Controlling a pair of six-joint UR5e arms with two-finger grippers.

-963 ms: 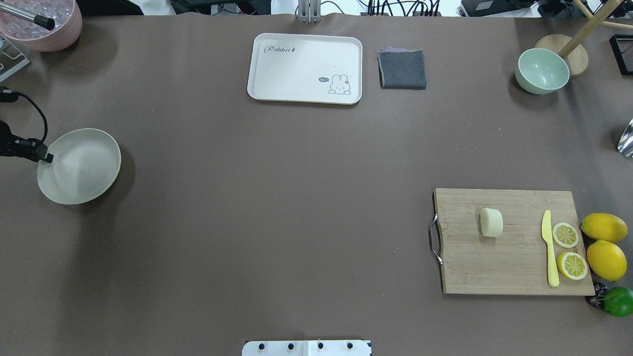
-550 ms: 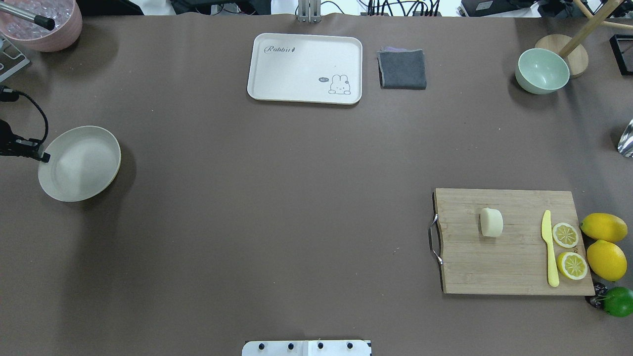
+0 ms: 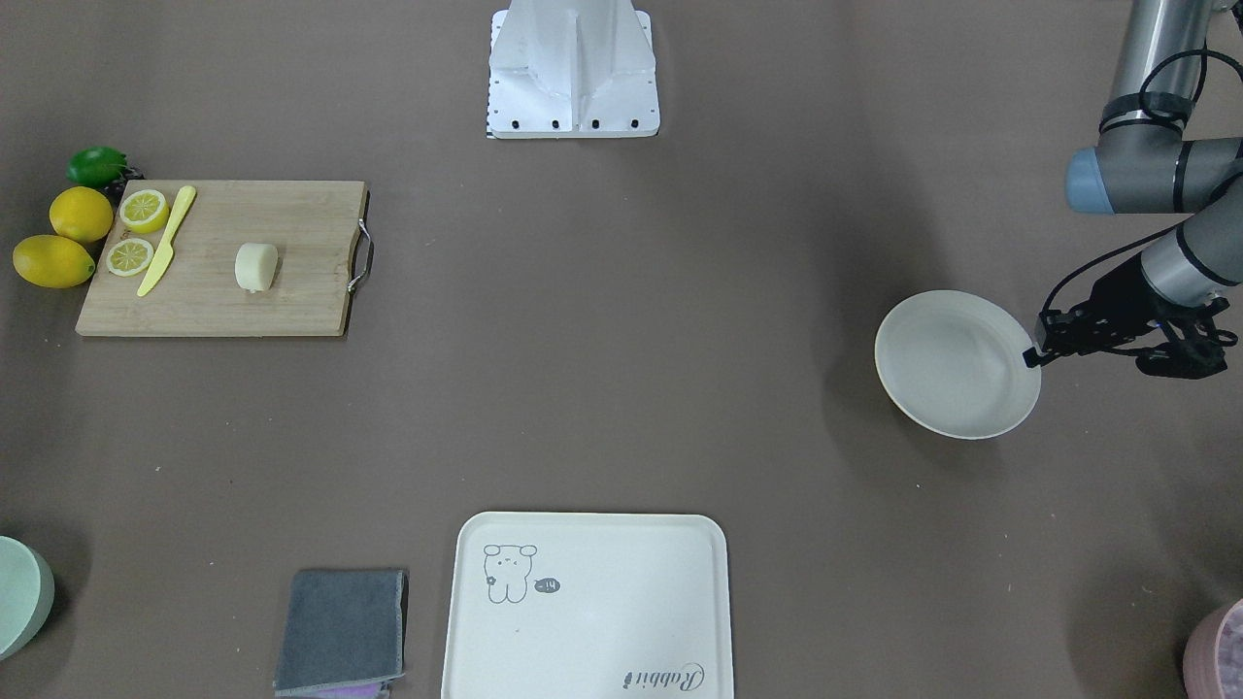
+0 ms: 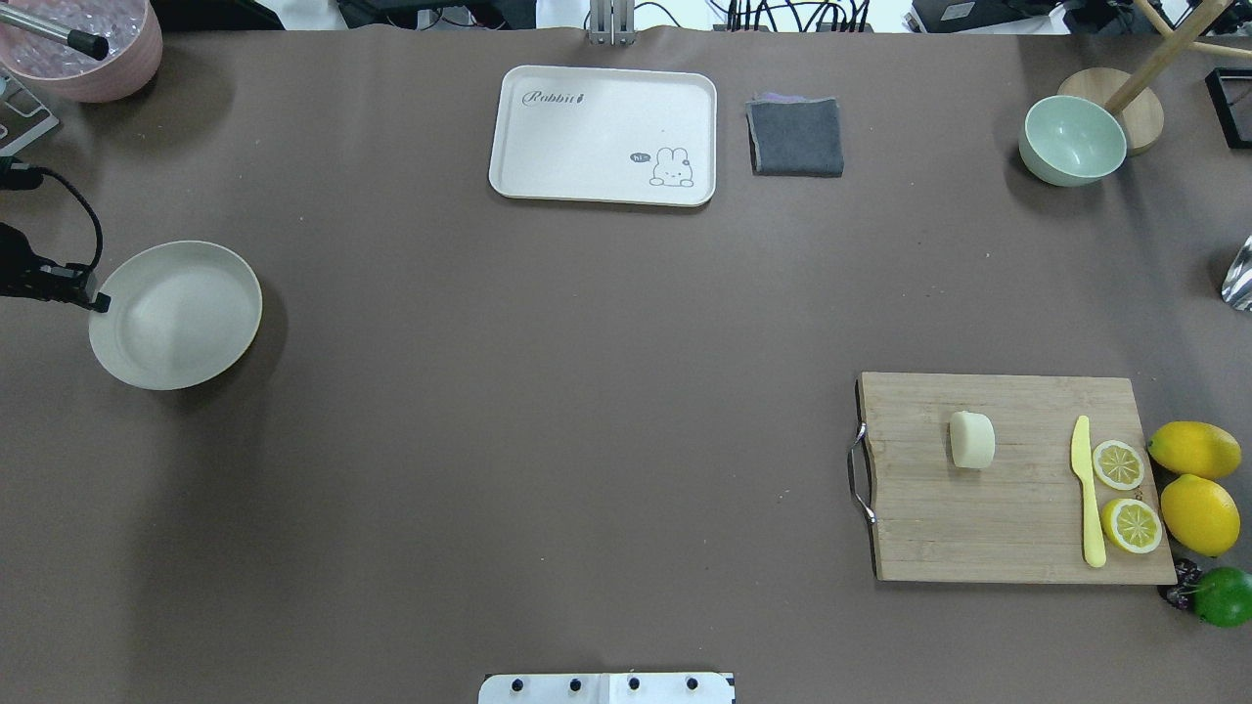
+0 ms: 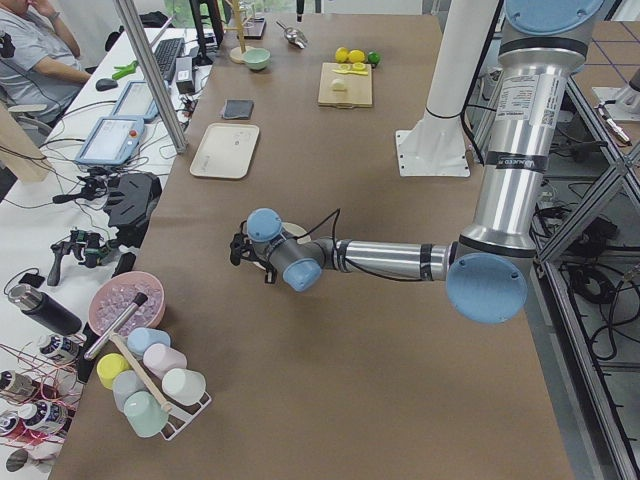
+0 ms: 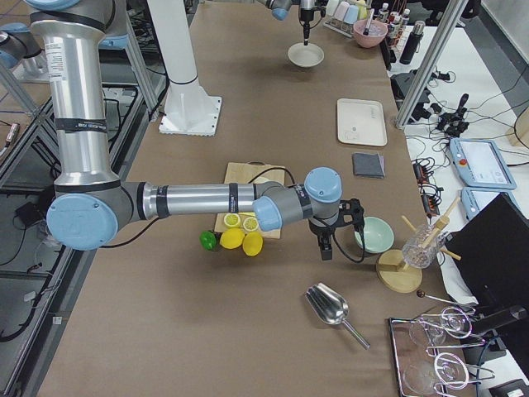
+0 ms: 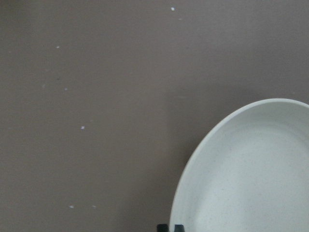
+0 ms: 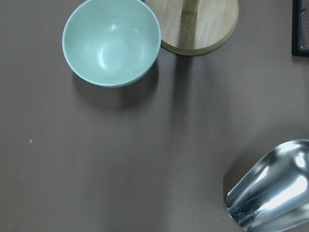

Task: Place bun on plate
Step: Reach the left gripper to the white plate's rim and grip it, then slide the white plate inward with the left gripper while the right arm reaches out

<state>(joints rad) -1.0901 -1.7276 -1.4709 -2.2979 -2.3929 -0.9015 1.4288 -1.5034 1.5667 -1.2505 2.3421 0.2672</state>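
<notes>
The bun is lying on its side on the wooden cutting board. The board is sitting toward the right edge of the surface, closer to the robot's edge than to the far one. Nothing is touching the bun, and it is resting in the board's middle part, nearer the metal handle than the yellow knife. Beyond the knife, two lemon slices are lying on the board's right end. Two whole lemons and a lime are sitting just off the board at the surface's right edge. The plate is sitting well apart from all of this, by the left edge of the surface, and is holding nothing. The left end effector is extending in from that edge and pinching the plate's rim on its outer side, its thin fingers closed over the lip. The left wrist view is showing two dark tips right at the rim. Whether the plate is lifted clear of the surface, I cannot tell. The right end effector is hanging fingers down toward the far right corner of the surface, between the pale green bowl and the metal scoop, touching neither. Whether it is open or closed, I cannot tell. A cream tray and a folded grey cloth are lying side by side along the far edge.
</notes>
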